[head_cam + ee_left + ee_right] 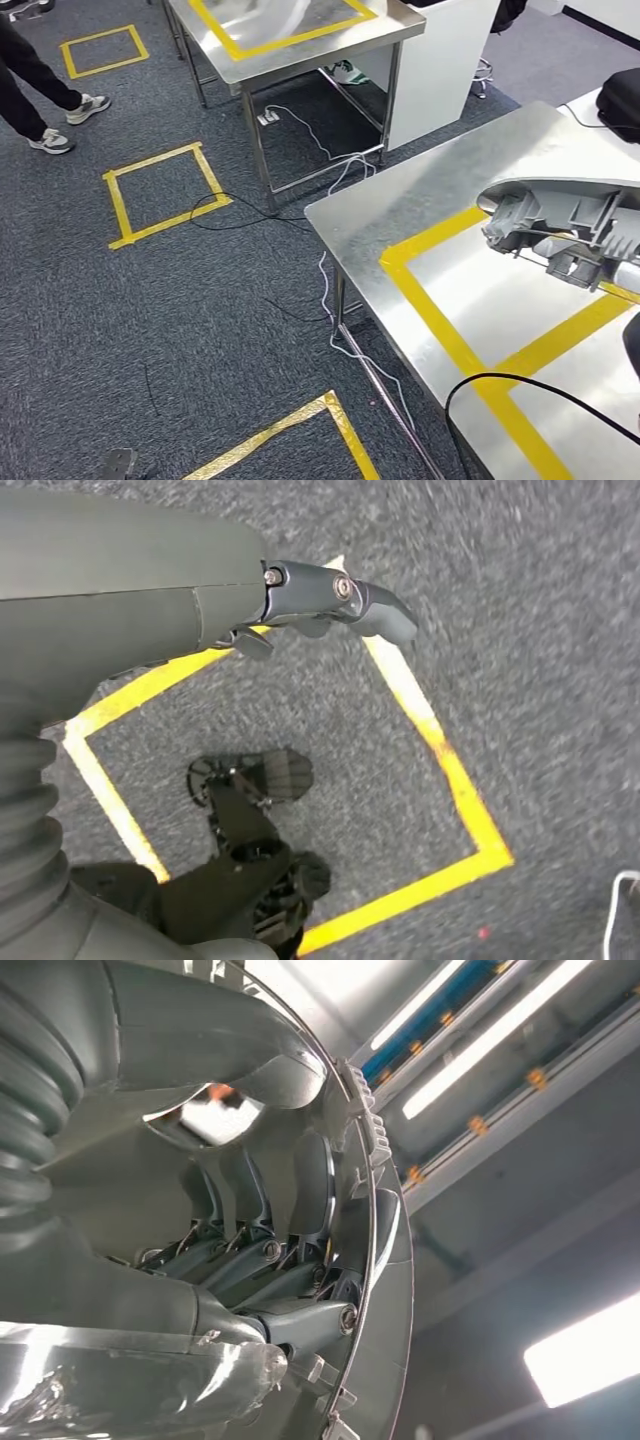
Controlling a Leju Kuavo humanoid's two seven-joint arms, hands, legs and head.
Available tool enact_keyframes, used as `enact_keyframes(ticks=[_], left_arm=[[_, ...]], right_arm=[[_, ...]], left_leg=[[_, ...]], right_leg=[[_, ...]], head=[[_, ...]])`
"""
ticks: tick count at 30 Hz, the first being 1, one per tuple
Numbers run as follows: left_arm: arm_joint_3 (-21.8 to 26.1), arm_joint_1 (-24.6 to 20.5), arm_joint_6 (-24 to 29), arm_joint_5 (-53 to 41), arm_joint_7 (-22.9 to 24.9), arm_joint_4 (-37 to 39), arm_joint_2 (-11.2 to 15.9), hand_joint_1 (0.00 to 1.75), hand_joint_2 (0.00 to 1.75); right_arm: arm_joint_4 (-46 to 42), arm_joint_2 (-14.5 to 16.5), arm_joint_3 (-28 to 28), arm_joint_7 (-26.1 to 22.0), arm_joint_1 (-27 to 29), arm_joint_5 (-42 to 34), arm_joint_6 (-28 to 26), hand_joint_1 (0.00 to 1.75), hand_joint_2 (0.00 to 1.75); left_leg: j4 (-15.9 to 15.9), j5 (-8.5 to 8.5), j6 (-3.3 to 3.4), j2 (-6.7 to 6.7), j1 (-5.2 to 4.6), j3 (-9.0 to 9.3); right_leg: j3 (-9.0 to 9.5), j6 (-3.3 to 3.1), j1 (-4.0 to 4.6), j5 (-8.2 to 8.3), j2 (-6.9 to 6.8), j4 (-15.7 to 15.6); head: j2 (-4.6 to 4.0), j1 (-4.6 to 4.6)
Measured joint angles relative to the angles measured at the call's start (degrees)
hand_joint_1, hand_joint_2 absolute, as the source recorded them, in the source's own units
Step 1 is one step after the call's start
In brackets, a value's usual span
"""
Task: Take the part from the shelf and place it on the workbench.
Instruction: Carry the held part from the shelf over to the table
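Note:
The part [566,215] is a grey plastic moulding with a curved rim and ribbed inner brackets. In the head view it hangs just above the steel workbench [423,200], over the far edge of the yellow-taped rectangle [434,305]. In the right wrist view my right hand [256,1260] grips the part [389,1290], its dark fingers curled over the rim with the thumb on the other side. My left hand [332,595] hangs over the carpet with its fingers stretched out and nothing in it.
A second steel table [302,50] stands further back. A black cable [483,385] loops over the workbench's near corner, and white cables [332,300] trail under it. A black bag [623,100] lies at the far right. A person's legs [45,100] are at the top left. Yellow tape squares [162,195] mark the carpet.

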Motion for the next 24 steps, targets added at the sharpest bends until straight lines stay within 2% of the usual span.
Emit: enact_keyframes(ticks=[1, 3, 4, 5, 6, 7, 8, 10, 12, 14, 15, 16, 18, 20, 21, 22, 23, 24], left_arm=[[0.04, -0.04, 0.04, -0.02, 0.16, 0.0, -0.1, 0.0, 1.75], [0.13, 0.01, 0.06, -0.04, 0.31, 0.0, -0.31, 0.0, 1.75], [0.16, 0.09, 0.06, -0.05, 0.42, 0.0, -0.39, 0.0, 1.75], [0.2, 0.17, 0.08, -0.04, 0.63, 0.0, -0.49, 0.0, 1.75], [0.22, 0.22, 0.14, -0.04, 0.89, 0.0, -0.59, 0.0, 1.75], [0.25, 0.23, 0.21, -0.03, 1.17, 0.0, -0.69, 0.0, 1.75], [0.28, 0.23, 0.28, -0.03, 1.45, 0.0, -0.78, 0.0, 1.75], [0.32, 0.23, 0.4, -0.03, 1.93, 0.0, -0.87, 0.0, 1.75], [0.34, 0.23, 0.51, -0.04, 2.46, 0.0, -0.96, 0.0, 1.75], [0.35, 0.21, 0.62, -0.05, 2.99, 0.0, -1.05, 0.0, 1.75], [0.35, 0.22, 0.65, -0.08, 3.23, 0.0, -1.09, 0.0, 1.75], [0.36, 0.27, 0.67, -0.15, 3.46, 0.0, -1.13, 0.0, 1.75], [0.37, 0.54, 0.69, -0.43, 3.92, 0.0, -1.08, 0.0, 1.75], [0.4, 0.87, 0.69, -0.6, 4.2, 0.0, -0.91, 0.0, 1.75], [0.42, 0.94, 0.68, -0.62, 4.25, 0.0, -0.82, 0.0, 1.75], [0.43, 0.95, 0.67, -0.63, 4.28, 0.0, -0.75, 0.0, 1.75], [0.43, 0.92, 0.66, -0.65, 4.29, 0.0, -0.7, 0.0, 1.75], [0.43, 0.89, 0.65, -0.66, 4.29, 0.0, -0.61, 0.0, 1.75]], right_arm=[[-0.02, -0.14, 0.02, 0.16, -0.05, 0.28, -0.38, 1.75, 1.75], [-0.04, -0.34, 0.06, 0.5, -0.11, 0.64, -0.92, 1.75, 1.75], [-0.03, -0.39, 0.09, 0.65, -0.08, 0.77, -1.04, 1.75, 1.75], [-0.02, -0.47, 0.12, 0.76, 0.03, 0.92, -1.18, 1.75, 1.75], [-0.02, -0.57, 0.14, 0.86, 0.2, 1.12, -1.35, 1.75, 1.75], [-0.03, -0.68, 0.16, 0.93, 0.47, 1.36, -1.5, 1.75, 1.75], [-0.04, -0.76, 0.19, 0.98, 0.8, 1.67, -1.65, 1.75, 1.75], [-0.08, -0.84, 0.27, 1.06, 1.46, 2.4, -2.03, 1.75, 1.75], [-0.2, -1.02, 0.38, 1.17, 2.32, 3.28, -2.67, 1.75, 1.75], [-0.47, -1.28, 0.49, 1.35, 3.78, 4.08, -3.4, 1.75, 1.75], [-0.67, -1.39, 0.53, 1.45, 4.62, 4.4, -3.8, 1.75, 1.75], [-0.86, -1.46, 0.59, 1.52, 5.34, 4.67, -4.19, 1.75, 1.75], [-1.14, -1.56, 0.75, 1.57, 6.25, 5.03, -4.99, 1.75, 1.75], [-1.17, -1.57, 0.97, 1.58, 6.72, 5.23, -5.47, 1.75, 1.75], [-1.16, -1.57, 1.1, 1.6, 6.9, 5.38, -5.58, 1.75, 1.75], [-1.16, -1.57, 1.27, 1.66, 7.01, 5.58, -5.63, 1.75, 1.75], [-1.16, -1.59, 1.49, 1.76, 7.02, 5.8, -5.63, 1.75, 1.75], [-1.16, -1.62, 1.73, 1.87, 6.99, 6.0, -5.65, 1.75, 1.75]], left_leg=[[1.38, -1.04, -0.29, -1.11, 0.12, -0.61], [7.78, -4.52, -0.61, -3.7, 0.27, -3.67], [11.81, -6.18, -0.64, -4.22, 0.28, -5.74], [14.87, -7.02, -0.62, -4.43, 0.29, -7.42], [16.13, -6.76, -0.54, -4.52, 0.3, -8.28], [15.13, -5.39, -0.41, -4.65, 0.32, -8.03], [12.22, -3.3, -0.27, -5.11, 0.39, -6.77], [4.67, 0.16, -0.05, -7.68, 0.76, -3.28], [0.69, 1.0, 0.24, -9.62, 0.93, -1.47], [0.12, 1.07, 0.9, -8.81, 0.82, -1.27], [-0.05, 1.21, 1.3, -8.16, 0.82, -1.21], [-0.22, 1.35, 1.7, -7.47, 0.87, -1.16], [-0.39, 1.36, 2.21, -6.07, 0.77, -1.09], [-0.37, 1.23, 2.43, -4.55, 0.58, -1.04], [-0.37, 1.17, 2.45, -3.82, 0.53, -1.01], [-0.36, 1.1, 2.4, -3.11, 0.52, -0.93], [-0.36, 1.0, 2.28, -2.44, 0.52, -0.79], [-0.34, 0.86, 2.09, -1.84, 0.47, -0.59]], right_leg=[[-0.03, -0.29, -0.13, 0.12, 0.63, -0.1], [-0.06, -0.64, -0.29, 0.25, 1.89, -0.19], [-0.1, -0.74, -0.29, 0.28, 2.56, -0.19], [-0.12, -0.78, -0.28, 0.31, 3.31, -0.19], [-0.12, -0.79, -0.27, 0.34, 4.06, -0.19], [-0.1, -0.76, -0.28, 0.37, 4.8, -0.18], [-0.07, -0.68, -0.31, 0.41, 5.54, -0.18], [-0.25, -0.34, -0.32, 0.51, 6.91, -0.03], [-0.66, 0.3, -0.4, 0.74, 8.17, -0.03], [-1.03, 1.09, -0.61, 1.09, 9.24, -0.36], [-1.33, 1.37, -0.59, 0.88, 8.68, -0.12], [-1.97, 1.58, -0.48, 0.1, 7.44, 0.99], [-4.61, 1.85, -0.23, -3.34, 3.92, 6.73], [-7.72, 2.11, -0.23, -6.51, 2.41, 13.79], [-8.27, 2.18, -0.24, -6.77, 2.17, 15.31], [-7.63, 2.22, -0.24, -5.97, 1.97, 14.53], [-5.85, 2.22, -0.23, -4.4, 1.56, 11.63], [-3.38, 2.19, -0.19, -2.73, 0.45, 7.52]], head=[[0.0, -0.04], [0.0, -0.16], [0.0, -0.22], [0.0, -0.25], [0.0, -0.26], [0.0, -0.26], [0.0, -0.26], [0.0, -0.3], [0.0, -0.35], [0.0, -0.38], [0.0, -0.34], [0.0, -0.19], [0.0, 0.05], [0.0, 0.09], [0.0, 0.09], [0.0, 0.1], [0.0, 0.1], [0.0, 0.11]])
